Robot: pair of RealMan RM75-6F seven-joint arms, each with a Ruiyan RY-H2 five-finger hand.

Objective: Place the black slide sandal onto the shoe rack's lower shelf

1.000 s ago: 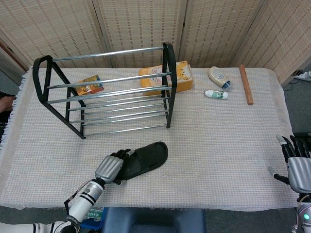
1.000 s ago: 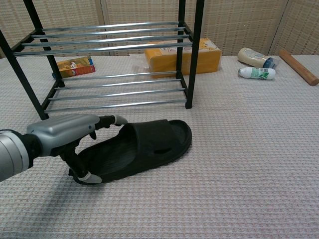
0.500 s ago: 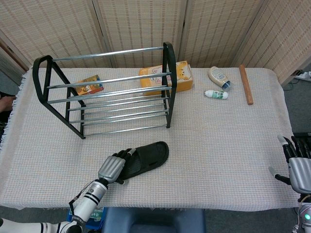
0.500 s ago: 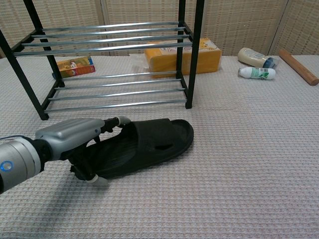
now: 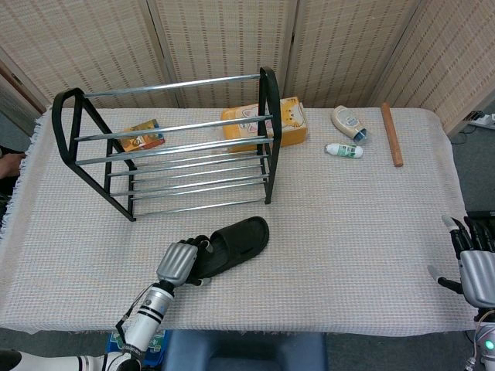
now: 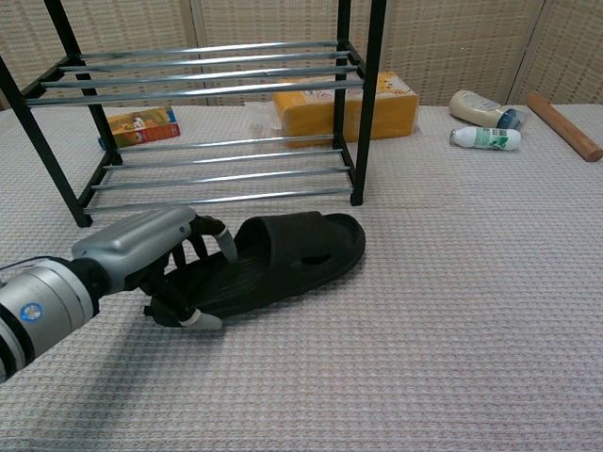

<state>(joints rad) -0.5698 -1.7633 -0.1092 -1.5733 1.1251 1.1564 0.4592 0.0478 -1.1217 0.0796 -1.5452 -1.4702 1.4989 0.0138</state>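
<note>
The black slide sandal [image 5: 240, 237] [image 6: 294, 254] lies on the table cloth in front of the shoe rack, toe end pointing right. My left hand [image 5: 178, 263] [image 6: 155, 256] grips its heel end, fingers curled over the top and thumb under the edge. The black-framed shoe rack [image 5: 166, 147] [image 6: 212, 113] stands behind it, and its lower shelf bars [image 6: 221, 174] carry nothing. My right hand [image 5: 473, 263] hovers at the table's right edge, fingers spread, holding nothing; the chest view does not show it.
Behind the rack lie a small orange box [image 5: 142, 135] [image 6: 139, 125] and a yellow pack [image 5: 282, 124] [image 6: 386, 105]. Further right are a cream bottle [image 5: 348, 121] [image 6: 479, 106], a small white bottle [image 5: 343, 150] [image 6: 484, 137] and a wooden stick [image 5: 391, 134] [image 6: 563, 125].
My left hand has pushed the sandal slightly toward the rack and closed further on its heel. The right hand has barely moved.
</note>
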